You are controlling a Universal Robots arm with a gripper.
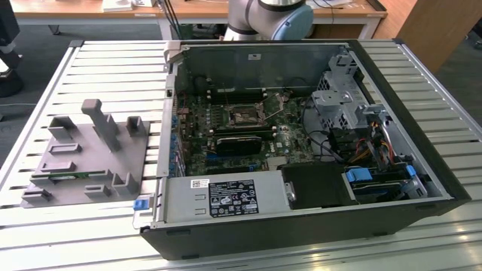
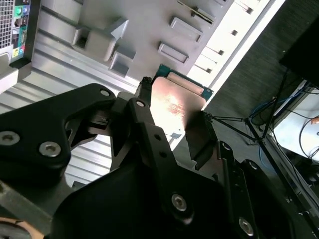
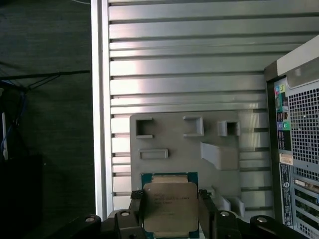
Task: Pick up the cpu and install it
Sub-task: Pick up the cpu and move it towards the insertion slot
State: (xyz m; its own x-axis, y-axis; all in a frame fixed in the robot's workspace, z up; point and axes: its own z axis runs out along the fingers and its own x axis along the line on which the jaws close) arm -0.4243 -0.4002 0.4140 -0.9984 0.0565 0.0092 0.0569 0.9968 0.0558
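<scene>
The cpu (image 3: 169, 206) is a flat square chip with a silvery top and a green rim. In both wrist views it sits between the two black fingers (image 3: 205, 211) of my gripper (image 3: 169, 213), which is shut on its opposite edges. In the second wrist view the cpu (image 2: 177, 102) shows its shiny face in the gripper (image 2: 172, 117), held well above the grey fixture plate (image 2: 149, 25). The open computer case (image 1: 301, 141) lies on its side, with the motherboard's bare socket (image 1: 242, 117) near its middle.
The grey fixture plate (image 1: 83, 164) with raised holders lies on the slatted table (image 1: 113, 68) at the exterior view's left, carrying a green memory stick (image 1: 71, 175). The arm's base (image 1: 271, 17) stands behind the case. The case's rear panel (image 3: 299, 149) borders the plate.
</scene>
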